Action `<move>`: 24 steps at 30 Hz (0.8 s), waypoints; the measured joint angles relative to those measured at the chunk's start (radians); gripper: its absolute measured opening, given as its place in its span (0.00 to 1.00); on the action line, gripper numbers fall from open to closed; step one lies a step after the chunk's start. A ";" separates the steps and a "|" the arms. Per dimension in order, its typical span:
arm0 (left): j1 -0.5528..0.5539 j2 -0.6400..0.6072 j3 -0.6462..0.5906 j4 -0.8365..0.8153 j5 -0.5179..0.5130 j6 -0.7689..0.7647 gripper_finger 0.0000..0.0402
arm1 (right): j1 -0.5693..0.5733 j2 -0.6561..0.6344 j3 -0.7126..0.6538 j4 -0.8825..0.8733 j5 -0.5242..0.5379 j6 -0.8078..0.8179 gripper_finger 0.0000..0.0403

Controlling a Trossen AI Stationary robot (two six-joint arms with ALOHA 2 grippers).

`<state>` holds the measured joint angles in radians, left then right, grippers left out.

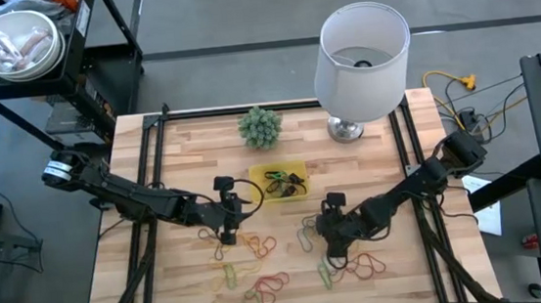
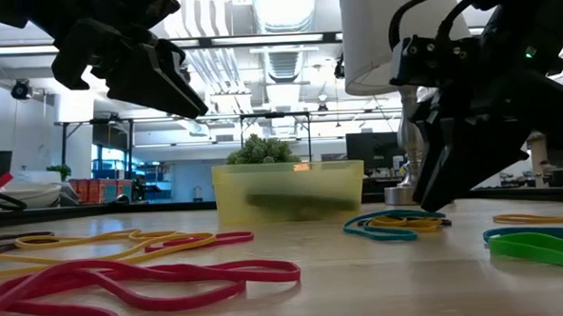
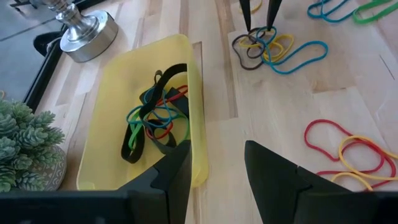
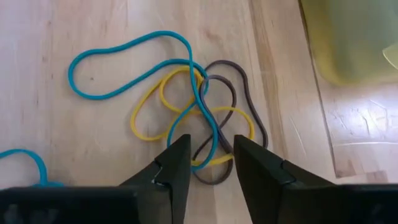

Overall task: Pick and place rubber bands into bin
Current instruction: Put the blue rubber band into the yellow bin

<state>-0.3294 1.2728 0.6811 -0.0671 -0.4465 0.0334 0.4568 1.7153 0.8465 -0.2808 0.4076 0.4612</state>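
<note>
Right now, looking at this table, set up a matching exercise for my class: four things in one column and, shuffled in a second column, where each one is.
Things:
1. yellow bin
2. right gripper
3. green plant
4. white lamp

Places:
A. at the table's back edge, right of the plant
B. over a tangle of blue, yellow and brown bands
C. mid-table, holding several bands already
D. just behind the bin

Pairs: 1-C, 2-B, 3-D, 4-A
</note>
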 joint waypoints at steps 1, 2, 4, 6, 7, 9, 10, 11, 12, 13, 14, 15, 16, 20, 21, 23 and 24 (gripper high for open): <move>0.000 0.000 0.000 -0.001 0.000 0.000 0.34 | 0.000 0.000 -0.005 0.011 0.000 -0.001 0.28; 0.000 0.000 0.000 0.000 0.000 0.000 0.34 | 0.000 0.000 -0.010 0.021 0.001 -0.002 0.27; 0.000 0.000 0.000 0.000 0.000 0.000 0.34 | -0.002 0.000 -0.022 0.037 0.001 -0.002 0.26; 0.000 0.000 0.000 0.000 0.000 0.000 0.34 | -0.006 0.001 -0.032 0.042 0.001 0.000 0.25; 0.000 0.000 0.000 0.001 0.000 0.000 0.34 | -0.008 0.001 -0.037 0.045 0.002 0.001 0.25; 0.000 0.000 0.000 0.001 0.000 0.000 0.34 | -0.010 0.001 -0.043 0.056 0.002 0.000 0.24; 0.000 0.000 0.000 0.001 0.000 0.000 0.34 | -0.012 0.001 -0.044 0.055 0.003 -0.001 0.23; 0.000 0.000 0.000 0.002 0.000 0.000 0.34 | -0.013 0.001 -0.044 0.056 0.003 -0.001 0.23; 0.000 0.000 0.000 0.003 0.000 0.000 0.34 | -0.014 0.001 -0.044 0.056 0.003 -0.006 0.22; 0.000 0.000 0.000 0.003 0.000 0.000 0.34 | -0.015 0.001 -0.044 0.055 0.003 -0.014 0.21; 0.000 0.000 0.000 0.003 0.000 0.000 0.34 | -0.015 0.001 -0.044 0.055 0.002 -0.017 0.19; 0.000 0.000 0.000 0.003 0.000 0.000 0.34 | -0.015 0.001 -0.044 0.055 0.002 -0.023 0.18; 0.000 0.000 0.000 0.003 0.000 0.000 0.34 | -0.015 0.001 -0.044 0.055 0.002 -0.033 0.15; 0.000 0.000 0.000 0.003 0.000 0.000 0.34 | -0.015 0.001 -0.042 0.053 -0.005 -0.074 0.04; 0.000 0.000 0.000 0.003 0.000 0.000 0.34 | -0.015 0.001 -0.041 0.053 -0.005 -0.077 0.03; 0.000 0.000 0.000 0.003 0.000 0.000 0.34 | -0.015 0.001 -0.036 0.055 -0.006 -0.083 0.02; 0.000 0.000 0.000 0.003 0.000 0.000 0.34 | -0.015 0.001 -0.034 0.055 -0.006 -0.091 0.02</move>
<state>-0.3294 1.2728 0.6807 -0.0643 -0.4465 0.0334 0.4419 1.7161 0.8125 -0.2261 0.4019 0.3702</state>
